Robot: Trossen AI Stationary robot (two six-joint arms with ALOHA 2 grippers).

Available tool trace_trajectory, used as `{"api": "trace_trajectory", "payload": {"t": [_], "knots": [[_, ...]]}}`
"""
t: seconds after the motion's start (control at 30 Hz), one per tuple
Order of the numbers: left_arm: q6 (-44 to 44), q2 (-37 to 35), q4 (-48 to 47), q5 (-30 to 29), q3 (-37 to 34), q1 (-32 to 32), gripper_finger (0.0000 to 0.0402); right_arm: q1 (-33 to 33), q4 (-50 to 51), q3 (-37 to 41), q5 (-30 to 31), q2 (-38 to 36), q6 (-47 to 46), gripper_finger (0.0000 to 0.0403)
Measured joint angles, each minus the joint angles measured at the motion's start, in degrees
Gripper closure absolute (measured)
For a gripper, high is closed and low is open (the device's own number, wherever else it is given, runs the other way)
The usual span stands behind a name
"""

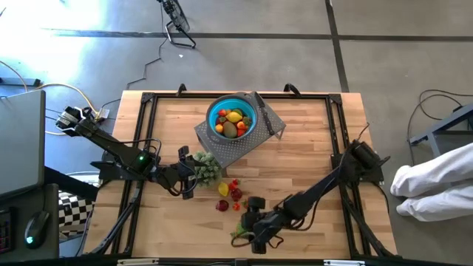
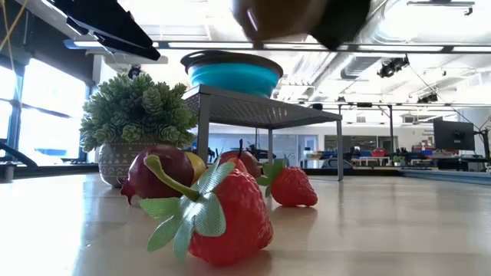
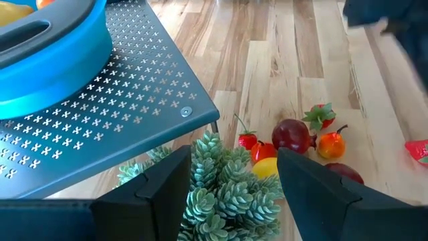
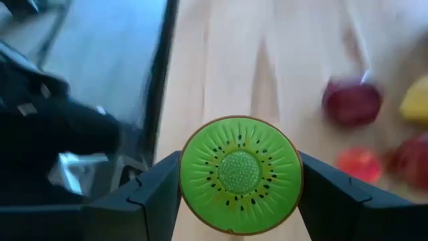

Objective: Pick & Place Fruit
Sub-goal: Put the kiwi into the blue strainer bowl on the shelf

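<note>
My right gripper (image 4: 241, 191) is shut on a kiwi half (image 4: 239, 171) near the table's front edge (image 1: 255, 236). In the low view it shows as a blurred brown shape (image 2: 284, 15) at the top of the picture. Loose fruit lies on the table: strawberries (image 2: 230, 218), a dark red piece (image 3: 292, 136), an orange piece (image 3: 331, 144) and a yellow piece (image 3: 266, 167). A blue bowl (image 1: 222, 111) with several fruit pieces stands on a grey perforated stand (image 1: 244, 144). My left gripper (image 3: 231, 181) is open, its fingers above a small potted plant (image 3: 224, 194). My right gripper pinches the kiwi half by its rim (image 4: 190, 181) between its two fingers (image 4: 150, 201), one on each side. The green cut face is turned toward the wrist camera. In the low view the piece is lifted clear of the table.
A black-handled knife (image 1: 267, 122) lies on the stand beside the bowl. The plant (image 1: 207, 168) stands left of the loose fruit (image 1: 230, 193). A person's white trouser legs show beyond the table's right edge. Bare wood lies to the right of the stand (image 1: 310, 148).
</note>
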State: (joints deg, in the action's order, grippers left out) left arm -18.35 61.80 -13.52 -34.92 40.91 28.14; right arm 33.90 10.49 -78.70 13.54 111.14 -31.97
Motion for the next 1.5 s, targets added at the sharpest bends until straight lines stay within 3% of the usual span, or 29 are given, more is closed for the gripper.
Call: {"api": "trace_trajectory", "payload": {"t": [0.2,0.63,1.1,1.5], "knots": [[0.0,0.0,0.0,0.0,0.0,0.0,0.0184,-3.4,1.9,-0.1,0.9,-6.9,2.6,0.0158],[0.0,0.0,0.1,0.0,0.0,0.0,0.0184,-14.6,4.5,0.0,2.4,-20.7,17.7,0.0159],[0.0,0.0,0.1,-2.3,0.0,0.0,0.0184,-31.6,1.4,0.0,4.3,-24.7,33.5,0.0161],[2.1,0.0,0.1,-12.4,0.0,0.0,0.0184,-45.8,2.8,0.0,-9.6,-23.0,35.3,0.0161]]}}
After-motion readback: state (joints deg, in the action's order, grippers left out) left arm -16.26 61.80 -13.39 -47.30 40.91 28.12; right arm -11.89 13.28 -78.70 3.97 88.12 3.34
